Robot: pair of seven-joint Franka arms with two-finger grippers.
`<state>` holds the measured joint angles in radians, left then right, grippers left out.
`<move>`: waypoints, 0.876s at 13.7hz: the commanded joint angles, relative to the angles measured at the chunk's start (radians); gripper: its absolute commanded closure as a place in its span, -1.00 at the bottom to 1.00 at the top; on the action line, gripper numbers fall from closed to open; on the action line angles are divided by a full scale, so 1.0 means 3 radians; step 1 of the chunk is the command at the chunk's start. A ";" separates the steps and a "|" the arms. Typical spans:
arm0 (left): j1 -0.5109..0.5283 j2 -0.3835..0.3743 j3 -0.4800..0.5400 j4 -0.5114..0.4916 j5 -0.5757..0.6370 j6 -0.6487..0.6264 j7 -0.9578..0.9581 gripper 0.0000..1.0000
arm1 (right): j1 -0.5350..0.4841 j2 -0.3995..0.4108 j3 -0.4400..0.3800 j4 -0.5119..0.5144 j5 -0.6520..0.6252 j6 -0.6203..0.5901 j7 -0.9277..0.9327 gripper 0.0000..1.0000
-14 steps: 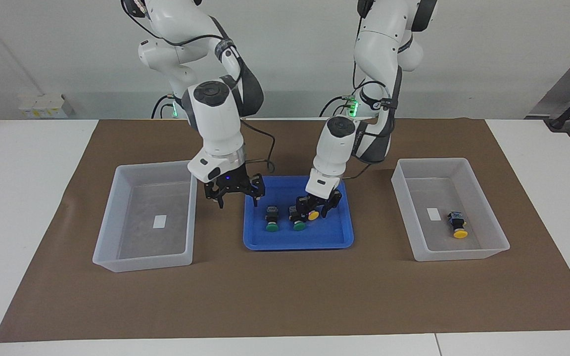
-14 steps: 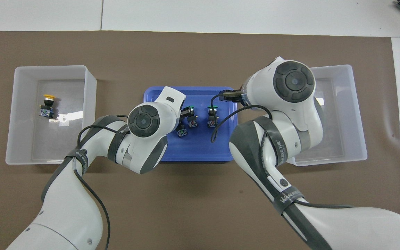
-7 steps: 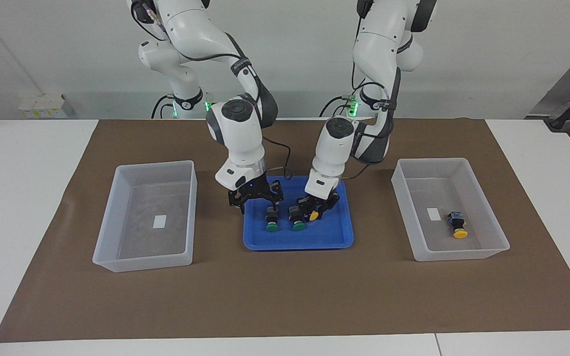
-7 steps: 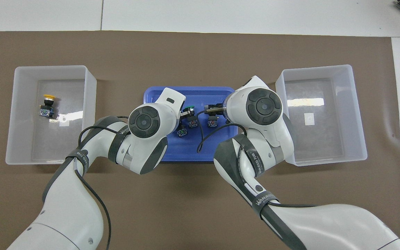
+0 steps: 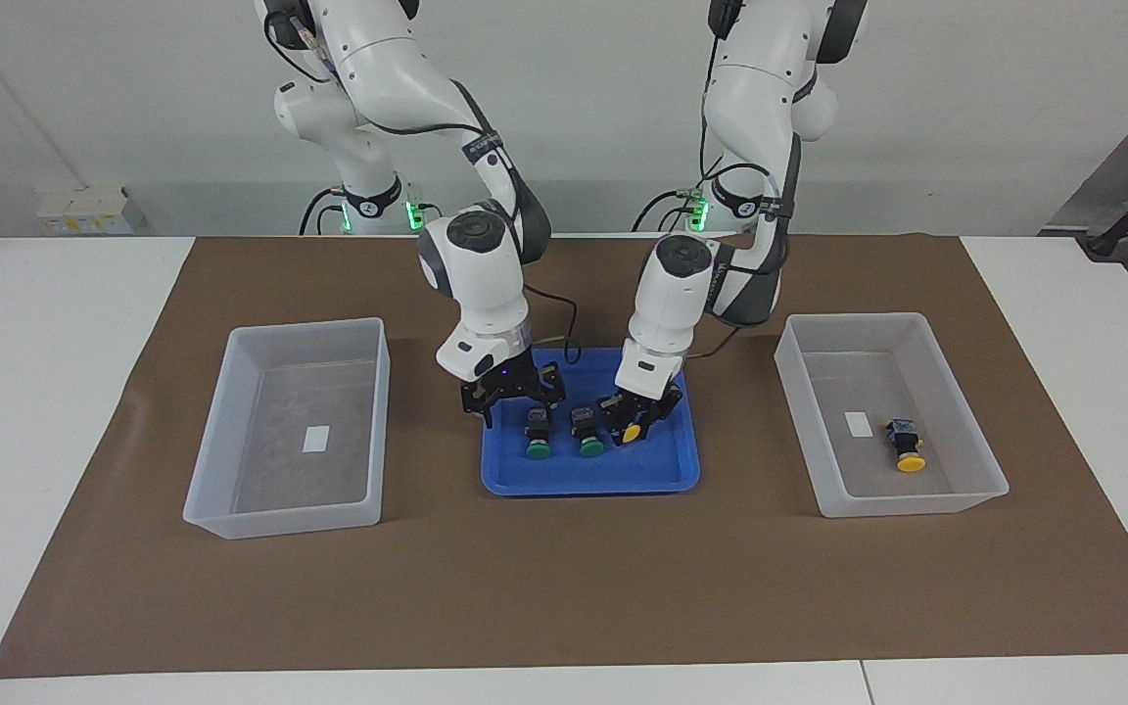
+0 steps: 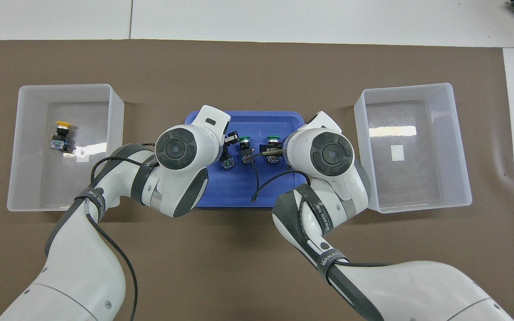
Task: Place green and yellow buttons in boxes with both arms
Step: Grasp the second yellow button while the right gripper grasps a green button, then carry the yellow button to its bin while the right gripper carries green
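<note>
My left gripper [image 5: 634, 421] is low in the blue tray [image 5: 590, 478], shut on a yellow button [image 5: 631, 431]; from overhead only that button's black body [image 6: 226, 164] shows under the wrist. Two green buttons [image 5: 537, 447] [image 5: 590, 446] lie side by side in the tray. My right gripper [image 5: 513, 394] hangs open just above the green button [image 6: 272, 143] toward the right arm's end, not touching it. A second yellow button [image 5: 909, 460] lies in the box [image 5: 801, 421] at the left arm's end. The other box [image 5: 216, 431] holds only its white label.
Both boxes and the tray sit in a row on a brown mat [image 5: 564, 587]. The two wrists stand close together over the tray [image 6: 257, 200], with the right arm's cable looping above it. White table surrounds the mat.
The right arm has swung from beside the empty box to over the tray and come down. The left gripper has shut on the yellow button and shifted it slightly.
</note>
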<state>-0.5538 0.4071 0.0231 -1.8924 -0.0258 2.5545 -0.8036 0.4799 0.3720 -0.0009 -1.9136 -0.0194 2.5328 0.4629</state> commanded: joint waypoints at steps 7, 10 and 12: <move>0.0357 0.0060 -0.0011 0.0949 -0.0001 -0.1166 0.0213 1.00 | 0.0139 0.0171 0.0008 -0.0059 0.0034 0.0342 0.0185 -1.00; 0.0674 0.0054 -0.0021 0.1271 -0.0026 -0.1738 0.0673 1.00 | 0.0139 0.0182 0.0008 -0.0079 0.0034 0.0357 0.0190 -1.00; 0.0894 0.0019 -0.0031 0.1312 -0.0031 -0.1949 0.1056 1.00 | 0.0139 0.0182 0.0008 -0.0079 0.0034 0.0347 0.0129 0.28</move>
<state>-0.3441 0.4106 0.0267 -1.5355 -0.0256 2.0429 -0.5852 0.5233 0.4279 0.0000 -1.9246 -0.0193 2.6130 0.5030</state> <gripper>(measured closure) 0.581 0.101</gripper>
